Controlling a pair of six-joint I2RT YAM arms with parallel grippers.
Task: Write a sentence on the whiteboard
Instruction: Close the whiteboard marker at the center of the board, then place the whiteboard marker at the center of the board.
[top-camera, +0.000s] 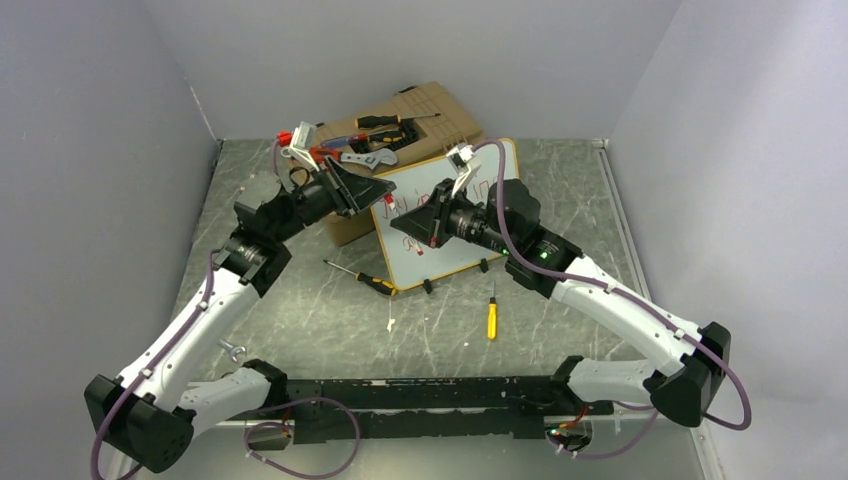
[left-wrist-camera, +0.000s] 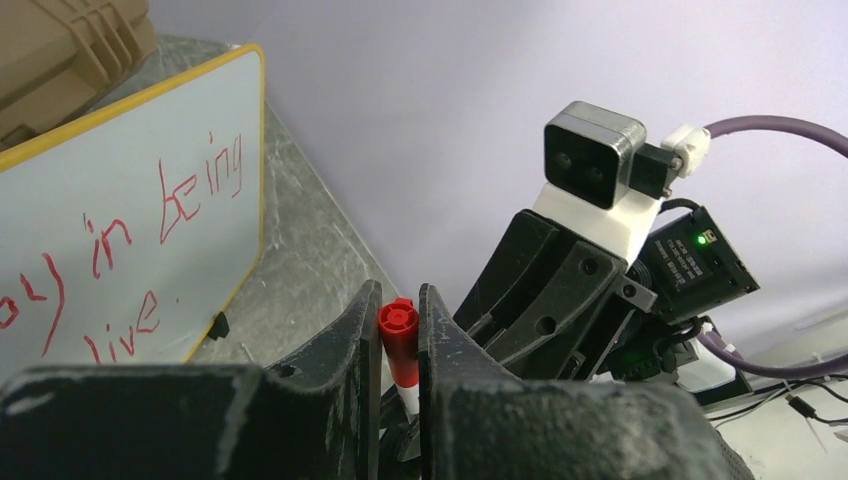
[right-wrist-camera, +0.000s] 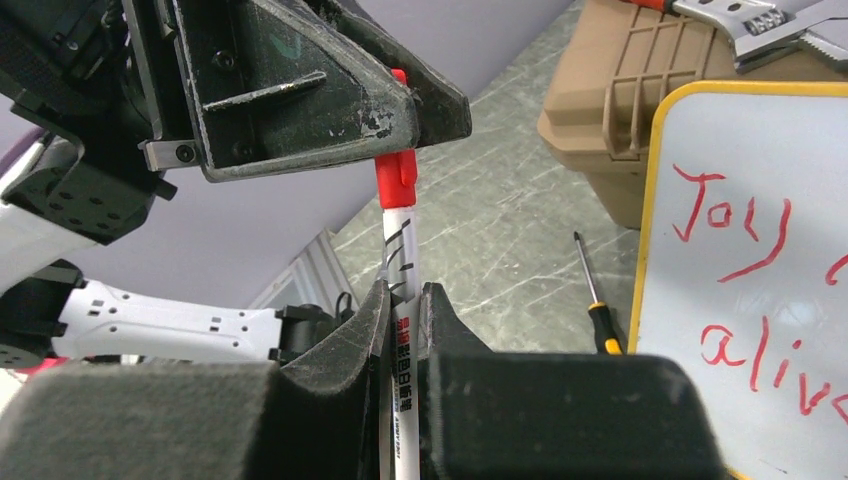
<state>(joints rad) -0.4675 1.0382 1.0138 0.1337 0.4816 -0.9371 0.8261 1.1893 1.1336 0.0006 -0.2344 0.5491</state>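
I have the whiteboard standing tilted on its clip feet at mid-table, its back against the tan toolbox, so it faces both arms. The sentence reads "Joy in being alive" in red and looks complete to me. My right gripper is clamped on the marker barrel, and my left gripper is pinched on its red cap, which I judge is for capping.
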